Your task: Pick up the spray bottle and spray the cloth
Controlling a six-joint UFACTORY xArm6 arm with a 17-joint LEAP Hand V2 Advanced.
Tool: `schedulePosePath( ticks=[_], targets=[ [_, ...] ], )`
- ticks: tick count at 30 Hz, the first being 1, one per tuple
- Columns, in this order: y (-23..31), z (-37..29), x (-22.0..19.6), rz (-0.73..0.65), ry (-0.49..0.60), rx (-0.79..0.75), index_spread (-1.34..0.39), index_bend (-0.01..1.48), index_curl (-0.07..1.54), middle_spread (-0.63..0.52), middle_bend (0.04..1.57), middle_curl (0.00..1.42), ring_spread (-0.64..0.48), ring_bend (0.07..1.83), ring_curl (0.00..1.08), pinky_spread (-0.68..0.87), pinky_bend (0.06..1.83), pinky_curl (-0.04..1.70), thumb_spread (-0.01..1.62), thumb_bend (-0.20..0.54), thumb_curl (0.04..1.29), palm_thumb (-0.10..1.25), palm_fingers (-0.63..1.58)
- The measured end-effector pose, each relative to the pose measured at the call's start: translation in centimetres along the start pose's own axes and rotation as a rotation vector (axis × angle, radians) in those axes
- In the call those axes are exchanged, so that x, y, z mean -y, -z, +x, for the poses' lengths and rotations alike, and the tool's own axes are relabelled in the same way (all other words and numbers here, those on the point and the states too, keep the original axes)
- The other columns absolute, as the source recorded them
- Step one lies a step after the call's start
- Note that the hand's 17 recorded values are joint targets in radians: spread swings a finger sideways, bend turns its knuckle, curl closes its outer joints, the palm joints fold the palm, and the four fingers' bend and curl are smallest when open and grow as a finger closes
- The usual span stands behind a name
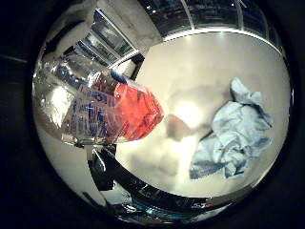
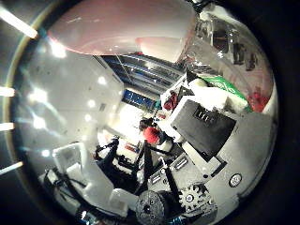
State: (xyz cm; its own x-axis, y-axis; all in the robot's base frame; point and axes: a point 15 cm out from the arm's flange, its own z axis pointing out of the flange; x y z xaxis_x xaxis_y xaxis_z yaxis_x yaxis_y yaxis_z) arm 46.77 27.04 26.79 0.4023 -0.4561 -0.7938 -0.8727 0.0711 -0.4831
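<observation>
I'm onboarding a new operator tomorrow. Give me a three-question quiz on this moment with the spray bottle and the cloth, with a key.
1. True or false: the spray bottle is lying on the table beside the cloth.
2. What colour is the bottle's spray head? A) red B) green C) yellow
3. Fill in: the cloth is light ____ and lies crumpled on the table.

Key:
1. False. The clear bottle fills much of the little finger side view, close to the palm and apart from the cloth. The hand shows in the thumb side view.
2. A
3. blue
</observation>
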Motion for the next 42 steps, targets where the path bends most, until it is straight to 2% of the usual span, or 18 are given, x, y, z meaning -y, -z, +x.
schedulePosePath(
  ticks=[10, 23, 31, 38, 40, 42],
  targets=[
    [-4.6, 2.3, 0.2, -0.045, 0.013, 0.029, -0.23, 1.13, 0.90, -0.08, 1.42, 0.71, -0.22, 1.34, 0.83, -0.15, 0.97, 1.46, 0.46, -0.023, 0.95, 0.99, 1.12],
    [-7.7, 6.4, -0.5, -0.089, 0.022, 0.015, -0.23, 1.09, 0.90, -0.09, 1.38, 0.70, -0.21, 1.33, 0.78, -0.18, 0.98, 1.37, 0.58, -0.030, 0.92, 0.93, 1.14],
    [-9.3, 9.3, -1.8, -0.119, 0.014, 0.001, -0.21, 1.04, 0.86, -0.08, 1.34, 0.67, -0.18, 1.33, 0.71, -0.22, 0.97, 1.25, 0.81, -0.018, 0.84, 0.91, 1.18],
    [-9.7, 10.6, -2.1, -0.125, 0.009, -0.009, -0.21, 1.04, 0.82, -0.08, 1.31, 0.65, -0.17, 1.33, 0.66, -0.25, 0.97, 1.16, 0.91, -0.023, 0.76, 0.92, 1.20],
    [-9.8, 10.8, -2.2, -0.129, 0.008, -0.011, -0.22, 0.99, 0.79, -0.08, 1.32, 0.65, -0.17, 1.30, 0.64, -0.27, 0.96, 1.10, 0.91, -0.028, 0.73, 0.89, 1.19],
    [-9.8, 11.1, -2.6, -0.137, 0.016, -0.014, -0.24, 0.93, 0.78, -0.08, 1.27, 0.63, -0.18, 1.29, 0.62, -0.29, 0.97, 1.07, 0.89, -0.036, 0.72, 0.87, 1.15]
  ],
)
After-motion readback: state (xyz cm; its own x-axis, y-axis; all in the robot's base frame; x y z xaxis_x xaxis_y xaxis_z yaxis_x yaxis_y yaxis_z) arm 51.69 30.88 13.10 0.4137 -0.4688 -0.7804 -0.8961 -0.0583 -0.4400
